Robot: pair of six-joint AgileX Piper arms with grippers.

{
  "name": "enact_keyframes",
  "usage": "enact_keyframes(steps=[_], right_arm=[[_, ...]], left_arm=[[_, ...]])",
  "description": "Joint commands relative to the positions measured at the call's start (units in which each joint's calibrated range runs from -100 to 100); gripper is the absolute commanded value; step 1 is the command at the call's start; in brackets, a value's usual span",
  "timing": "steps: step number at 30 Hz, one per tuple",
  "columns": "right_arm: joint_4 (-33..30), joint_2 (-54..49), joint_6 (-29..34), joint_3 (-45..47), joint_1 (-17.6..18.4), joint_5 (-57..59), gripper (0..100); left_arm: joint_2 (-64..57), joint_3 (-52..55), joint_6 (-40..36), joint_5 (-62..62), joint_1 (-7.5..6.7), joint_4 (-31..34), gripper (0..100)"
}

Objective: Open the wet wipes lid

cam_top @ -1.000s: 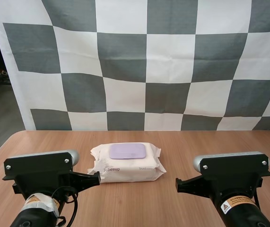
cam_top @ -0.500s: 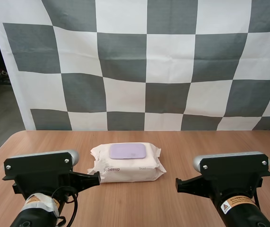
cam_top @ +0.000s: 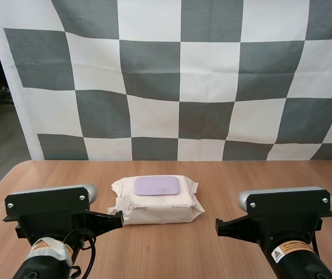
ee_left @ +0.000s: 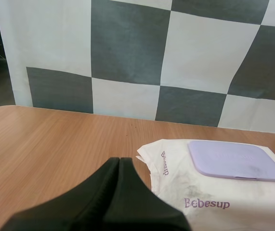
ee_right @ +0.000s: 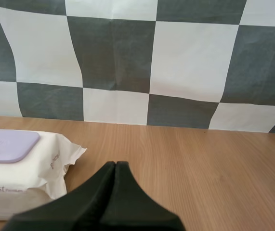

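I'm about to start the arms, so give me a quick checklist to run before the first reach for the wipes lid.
1. Lid flat and closed on the pack of wet wipes: ok.
2. Pack lying flat on the table, lid up: ok.
3. Left pincer shut on nothing, near the pack: ok.
4. Right pincer shut on nothing, beside the pack: ok.
5. Which edge of the lid lifts: cannot tell.
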Motion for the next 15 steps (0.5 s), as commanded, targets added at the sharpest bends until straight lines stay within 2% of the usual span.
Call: enact_keyframes(steps=[1,4,10,12,15], right_arm=[[6.07,0.00,-0.05,0.00,0.02,-0.04,0],[11.20,0.00,-0.05,0.00,0.02,-0.04,0],[12.45,0.00,-0.05,0.00,0.02,-1.96,0],[12.05,0.00,-0.05,0.00,0.02,-8.51,0],[8.73,0.00,-0.27,0.00,0.02,-26.44,0]], left_arm=[[0.00,0.00,-0.01,-0.12,-0.04,0.01,0],[0.00,0.00,-0.01,-1.68,-0.04,-0.20,0],[0.00,0.00,-0.01,-6.19,-0.04,-0.20,0],[0.00,0.00,-0.01,-6.55,-0.04,-0.20,0],[0.00,0.00,-0.01,-15.25,-0.04,0.97,0]])
